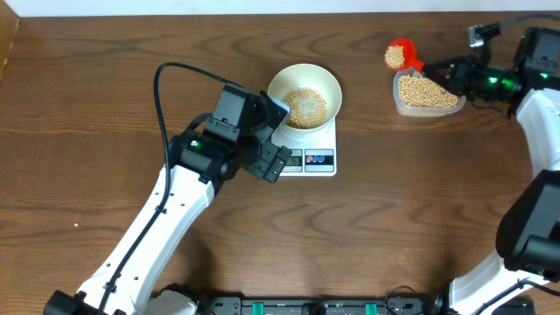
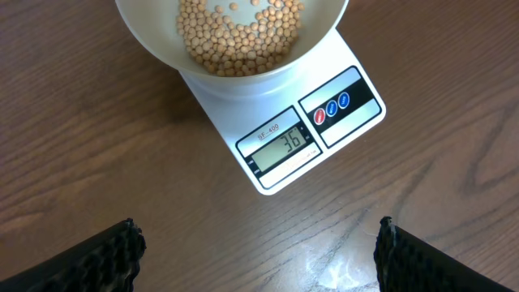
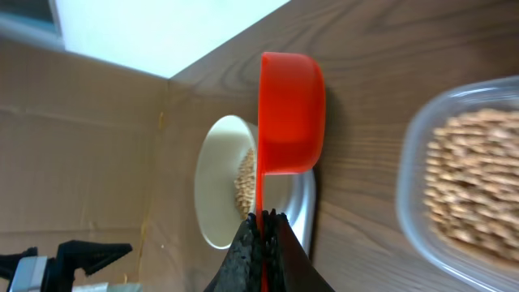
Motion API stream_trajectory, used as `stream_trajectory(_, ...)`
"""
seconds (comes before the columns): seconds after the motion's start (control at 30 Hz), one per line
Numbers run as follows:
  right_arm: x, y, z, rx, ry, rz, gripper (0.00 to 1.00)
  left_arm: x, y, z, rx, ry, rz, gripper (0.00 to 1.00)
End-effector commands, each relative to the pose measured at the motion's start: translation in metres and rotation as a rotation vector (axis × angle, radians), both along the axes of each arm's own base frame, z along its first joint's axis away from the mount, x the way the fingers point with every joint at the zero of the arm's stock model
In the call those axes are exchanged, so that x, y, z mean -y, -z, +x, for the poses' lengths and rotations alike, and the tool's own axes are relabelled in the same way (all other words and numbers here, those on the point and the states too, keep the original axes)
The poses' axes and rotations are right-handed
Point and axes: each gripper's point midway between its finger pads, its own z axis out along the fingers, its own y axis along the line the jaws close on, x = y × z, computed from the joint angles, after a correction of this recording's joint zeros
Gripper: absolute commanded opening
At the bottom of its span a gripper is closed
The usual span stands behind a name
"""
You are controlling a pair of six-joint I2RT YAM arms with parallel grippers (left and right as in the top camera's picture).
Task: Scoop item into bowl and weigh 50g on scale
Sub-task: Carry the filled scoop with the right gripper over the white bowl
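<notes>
The cream-white bowl (image 1: 303, 98) (image 2: 235, 40) (image 3: 223, 182) stands on the white scale (image 1: 315, 154) (image 2: 304, 134) and holds tan beans (image 1: 305, 107) (image 2: 239, 32). The scale's display reads 36. My left gripper (image 1: 278, 162) (image 2: 259, 255) hovers open just left of the scale's front, over bare table. My right gripper (image 1: 444, 70) (image 3: 263, 219) is shut on the thin handle of a red scoop (image 1: 401, 54) (image 3: 290, 113). The scoop carries beans and hangs above the table left of the clear tub (image 1: 426, 93) (image 3: 462, 182).
The clear plastic tub at the back right is about half full of beans. A cardboard edge (image 1: 9, 39) lies at the far left. The white arm links (image 1: 149, 236) (image 1: 538, 131) reach in from the front on both sides.
</notes>
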Motion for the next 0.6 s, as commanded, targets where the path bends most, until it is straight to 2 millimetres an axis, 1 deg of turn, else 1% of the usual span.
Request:
stream_trajectory(0.0,-0.029,-0.03,-0.002,0.059,-0.068,0.035,0.01,-0.001,0.001,0.001,0.0,-0.004,0.01,0.93)
stream_trajectory(0.13,-0.053,-0.033,-0.001,0.089,-0.121,0.032,0.01,-0.001,0.001,0.001,0.0,-0.004,0.01,0.93)
stream_trajectory(0.2,-0.071,-0.036,-0.002,0.117,-0.162,0.028,0.01,-0.001,0.001,0.001,0.0,-0.004,0.01,0.93)
stream_trajectory(0.23,-0.077,-0.037,-0.002,0.126,-0.175,0.027,0.01,-0.001,0.001,0.001,0.0,-0.004,0.01,0.93)
stream_trajectory(0.33,-0.091,-0.039,-0.004,0.14,-0.205,0.027,0.01,-0.001,0.001,0.001,0.0,-0.004,0.01,0.93)
stream_trajectory(0.4,-0.101,-0.038,-0.006,0.14,-0.222,0.02,0.01,-0.001,0.001,0.001,0.0,-0.004,0.01,0.93)
stream_trajectory(0.43,-0.109,-0.037,-0.009,0.149,-0.243,0.011,0.01,-0.001,0.001,0.001,0.0,-0.004,0.01,0.93)
stream_trajectory(0.57,-0.128,-0.035,-0.013,0.172,-0.286,-0.011,0.01,-0.001,0.001,0.001,0.0,-0.004,0.01,0.93)
